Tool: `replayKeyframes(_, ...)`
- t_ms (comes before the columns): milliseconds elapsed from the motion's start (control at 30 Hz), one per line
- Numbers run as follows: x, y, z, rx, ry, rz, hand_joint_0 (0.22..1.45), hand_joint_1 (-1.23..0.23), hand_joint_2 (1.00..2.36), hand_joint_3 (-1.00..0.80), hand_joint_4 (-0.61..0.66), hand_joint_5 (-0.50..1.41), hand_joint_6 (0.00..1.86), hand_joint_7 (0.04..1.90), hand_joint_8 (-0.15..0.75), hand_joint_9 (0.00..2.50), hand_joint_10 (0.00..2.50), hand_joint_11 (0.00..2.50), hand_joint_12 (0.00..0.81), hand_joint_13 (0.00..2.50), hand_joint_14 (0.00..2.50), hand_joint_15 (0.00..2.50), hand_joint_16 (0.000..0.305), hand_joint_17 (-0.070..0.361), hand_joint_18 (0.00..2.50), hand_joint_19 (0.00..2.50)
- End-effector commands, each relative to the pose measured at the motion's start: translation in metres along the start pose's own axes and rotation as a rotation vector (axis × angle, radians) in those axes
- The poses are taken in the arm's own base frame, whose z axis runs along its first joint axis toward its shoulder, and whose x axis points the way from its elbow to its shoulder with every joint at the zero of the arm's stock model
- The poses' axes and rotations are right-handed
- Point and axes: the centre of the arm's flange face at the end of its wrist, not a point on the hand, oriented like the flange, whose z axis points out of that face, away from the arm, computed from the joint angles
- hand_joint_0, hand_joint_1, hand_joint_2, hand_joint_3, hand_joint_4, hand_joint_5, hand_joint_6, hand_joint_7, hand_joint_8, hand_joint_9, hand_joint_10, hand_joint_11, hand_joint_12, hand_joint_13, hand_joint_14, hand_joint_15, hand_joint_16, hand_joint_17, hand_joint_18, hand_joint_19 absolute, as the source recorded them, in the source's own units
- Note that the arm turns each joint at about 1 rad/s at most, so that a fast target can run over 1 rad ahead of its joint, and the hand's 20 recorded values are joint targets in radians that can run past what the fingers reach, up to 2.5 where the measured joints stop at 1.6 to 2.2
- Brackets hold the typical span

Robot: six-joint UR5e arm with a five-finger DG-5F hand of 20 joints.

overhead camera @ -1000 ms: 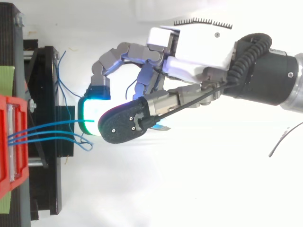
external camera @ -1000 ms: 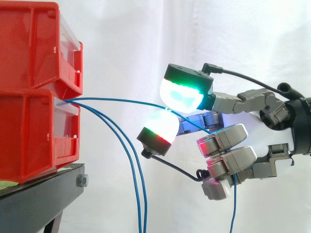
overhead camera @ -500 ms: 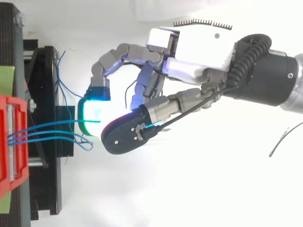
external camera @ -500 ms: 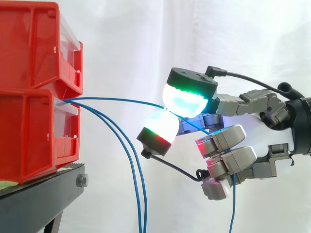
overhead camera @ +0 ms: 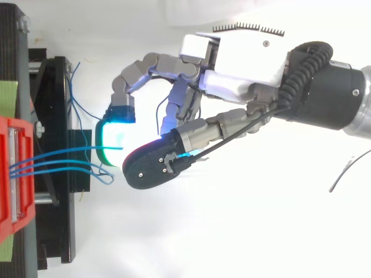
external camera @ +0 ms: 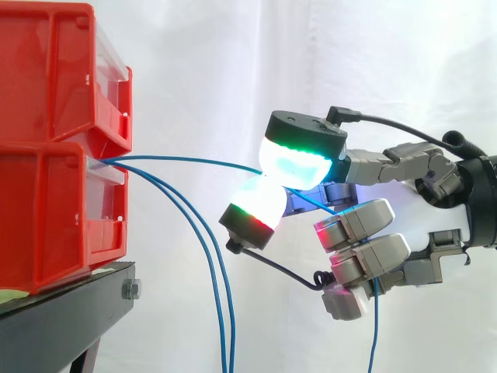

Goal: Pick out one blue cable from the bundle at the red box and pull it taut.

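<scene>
Hand (external camera: pixel 359 223) right of red box (external camera: pixel 46 210); glowing pads (external camera: pixel 299 162) pinch one blue cable (external camera: pixel 194 161); other cables (external camera: pixel 208 268) hang slack.

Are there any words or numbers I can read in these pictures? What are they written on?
None. No word, number or sign can be read on the red bins, the black stand, the blue cable or the hand.
</scene>
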Motion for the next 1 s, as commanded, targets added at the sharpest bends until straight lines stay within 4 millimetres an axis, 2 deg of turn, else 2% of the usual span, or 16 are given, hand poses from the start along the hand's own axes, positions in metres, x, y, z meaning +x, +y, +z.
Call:
replayKeyframes(0,0.0,0.0,0.0,0.0,0.0,0.001,0.67,-0.81,1.02,-0.2,-0.07,-0.13,0.95,1.05,0.238,1.41,0.21,1.61,0.289,1.47,0.01,1.6,0.042,0.094,0.98,0.95)
replayKeyframes(333,0.0,0.0,-0.001,0.006,0.003,0.0,0.68,-0.8,1.02,-0.25,-0.04,-0.13,0.95,1.06,0.251,1.39,0.2,1.58,0.296,1.45,0.01,1.59,0.042,0.094,0.98,0.94)
replayKeyframes(500,0.002,-0.005,-0.008,0.072,0.044,-0.019,0.68,-0.79,1.02,-0.24,-0.03,-0.13,0.95,1.06,0.251,1.39,0.2,1.58,0.298,1.45,0.01,1.59,0.042,0.095,0.99,0.93)
replayKeyframes(767,-0.003,0.007,-0.021,0.118,0.054,-0.032,0.7,-0.79,1.02,-0.29,-0.04,-0.14,0.95,1.06,0.246,1.37,0.22,1.56,0.3,1.44,0.01,1.57,0.044,0.099,0.99,0.95)
replayKeyframes(967,-0.005,0.007,-0.024,0.136,0.058,-0.036,0.71,-0.78,1.01,-0.36,-0.05,-0.14,0.95,1.06,0.247,1.35,0.25,1.55,0.299,1.44,0.01,1.58,0.045,0.102,0.98,0.95)
